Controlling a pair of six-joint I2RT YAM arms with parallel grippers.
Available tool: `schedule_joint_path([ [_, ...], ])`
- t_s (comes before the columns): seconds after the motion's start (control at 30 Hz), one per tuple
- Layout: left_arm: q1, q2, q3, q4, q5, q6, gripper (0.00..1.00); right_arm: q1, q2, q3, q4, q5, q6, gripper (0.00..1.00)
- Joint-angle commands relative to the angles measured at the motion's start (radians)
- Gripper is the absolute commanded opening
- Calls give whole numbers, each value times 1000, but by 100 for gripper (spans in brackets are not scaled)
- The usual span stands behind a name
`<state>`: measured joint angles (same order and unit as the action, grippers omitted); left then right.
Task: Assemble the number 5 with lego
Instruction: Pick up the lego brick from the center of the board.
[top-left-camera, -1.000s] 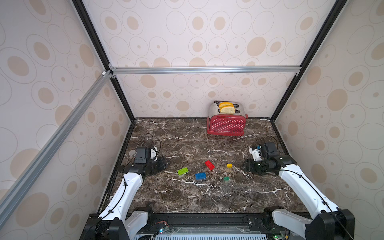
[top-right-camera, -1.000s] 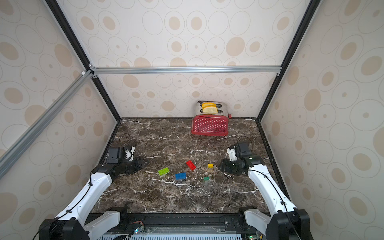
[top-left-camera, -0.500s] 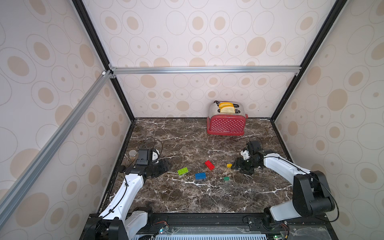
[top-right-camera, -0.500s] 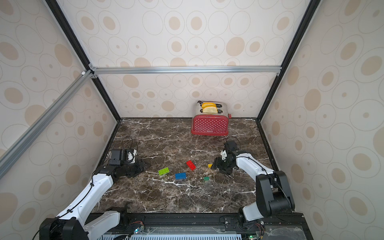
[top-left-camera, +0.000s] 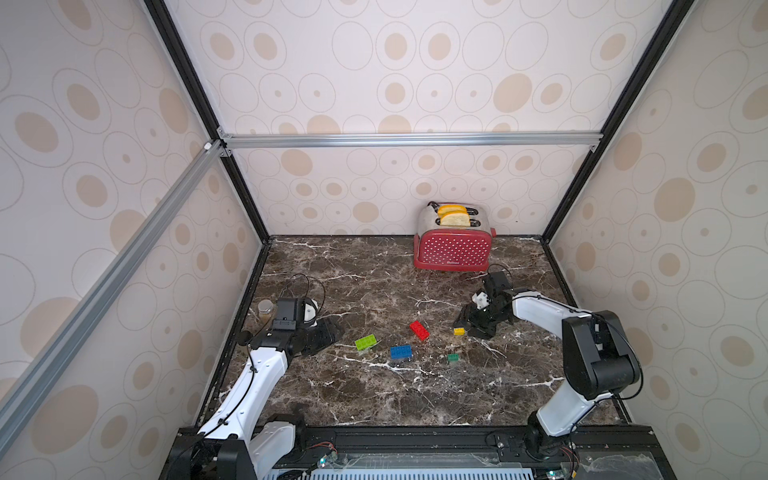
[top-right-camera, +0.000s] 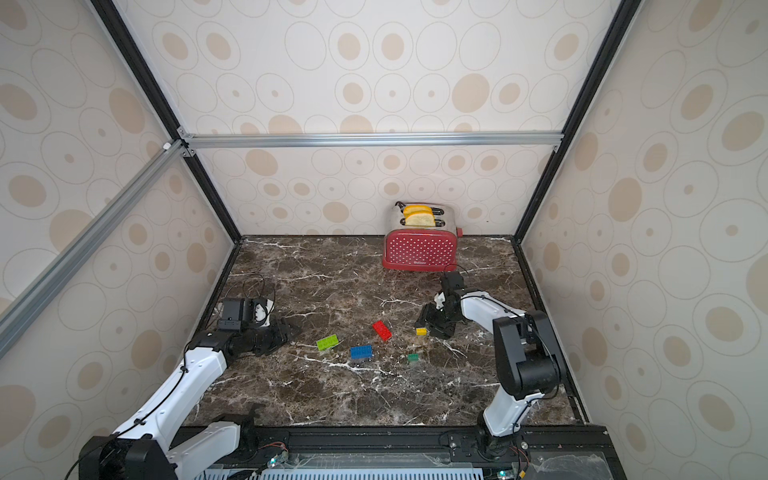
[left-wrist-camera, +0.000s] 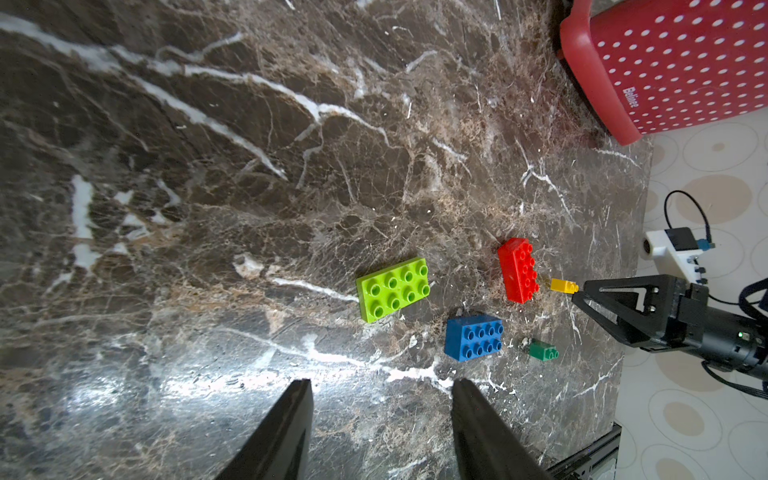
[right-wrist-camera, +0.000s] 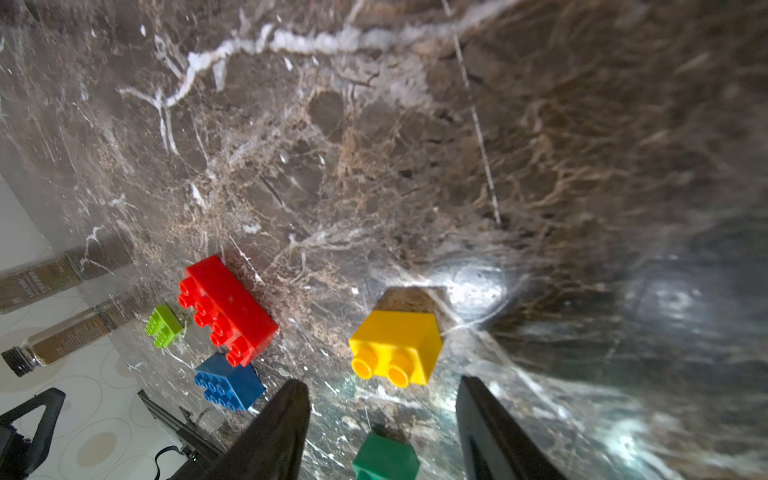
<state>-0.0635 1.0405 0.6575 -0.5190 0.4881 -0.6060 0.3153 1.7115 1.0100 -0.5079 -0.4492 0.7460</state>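
Note:
Five lego bricks lie loose and apart on the marble table, so no number 5 shows. In both top views they are lime-green, blue, red, yellow and dark green. My right gripper is open, low over the table. The yellow brick lies just beyond its fingertips, untouched. My left gripper is open and empty, left of the lime brick.
A red dotted toaster with two bread slices stands at the back right, close behind my right arm. A small jar sits against the left wall by my left wrist. Patterned walls close the table on three sides.
My right arm has swung in from the right edge toward the middle, bringing its gripper up to the yellow brick. The left arm has barely moved. No brick has shifted.

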Motion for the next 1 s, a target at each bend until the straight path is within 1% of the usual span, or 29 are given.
schedule_joint_path([
  [0.0,-5,-16,-1,-21,-13,-5,56,7,27,36,-10,-16,22,62],
  [0.2,-6,-21,-3,-22,-17,-2,56,14,59,76,8,-29,20,62],
  [0.33,-6,-19,-3,-24,-20,-2,56,16,51,100,-72,39,-8,63],
  [0.47,-6,-16,-4,-23,-26,-1,56,16,15,60,-110,79,-5,66],
  [0.67,-6,-3,-4,-20,-28,-1,56,33,-10,-8,-69,30,40,65],
  [0.77,-6,2,-3,-19,-25,0,55,52,-6,-2,-56,17,54,65],
  [0.97,-6,-1,-4,-21,-25,0,55,57,35,57,-56,52,53,63],
])
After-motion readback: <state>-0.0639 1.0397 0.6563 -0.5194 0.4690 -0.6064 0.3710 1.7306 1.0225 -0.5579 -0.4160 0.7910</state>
